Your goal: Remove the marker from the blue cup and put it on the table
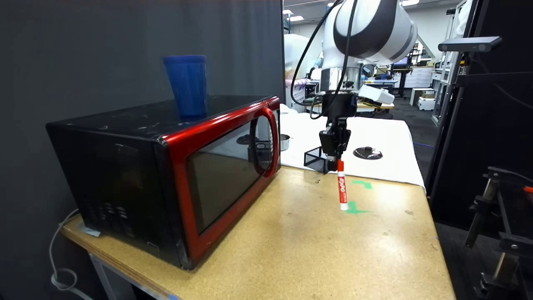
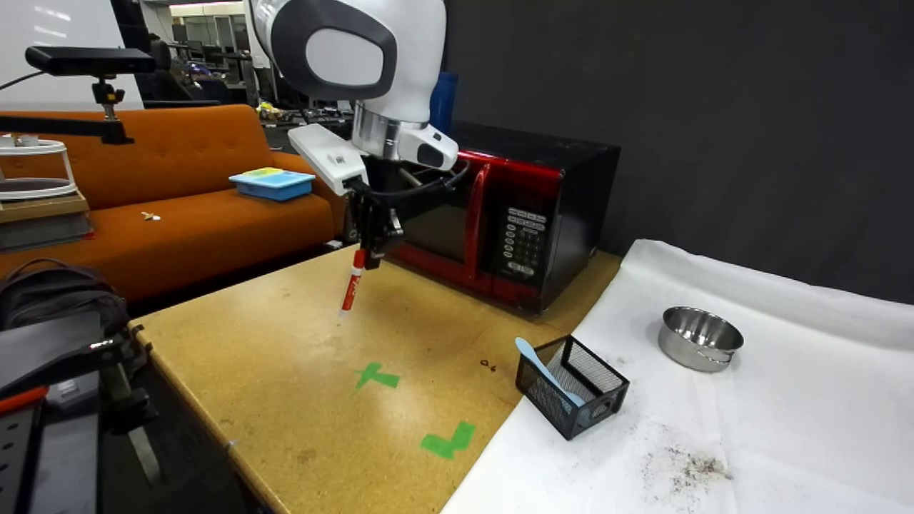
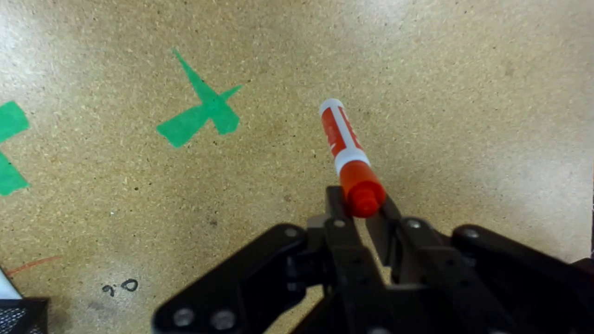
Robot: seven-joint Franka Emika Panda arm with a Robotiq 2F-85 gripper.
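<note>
The red-and-white marker (image 1: 342,187) hangs below my gripper (image 1: 335,163), its red cap held between the fingertips. My gripper is shut on the cap end in both exterior views (image 2: 368,260) and in the wrist view (image 3: 361,204). The marker's white end (image 2: 345,313) points down, slightly tilted, over the tan table (image 1: 325,250). It seems a little above the surface; the exact gap is hard to tell. The blue cup (image 1: 189,85) stands upright on the microwave. It also shows partly behind the arm in an exterior view (image 2: 443,102). It is out of the wrist view.
The red-and-black microwave (image 1: 225,166) stands on the table beside the arm. A black wire basket (image 2: 571,385) holding a light blue spoon (image 2: 546,370) sits at the white tabletop's edge. A metal pot (image 2: 700,339) and a dark lid (image 1: 367,153) lie beyond. Green tape (image 3: 204,111) marks the table.
</note>
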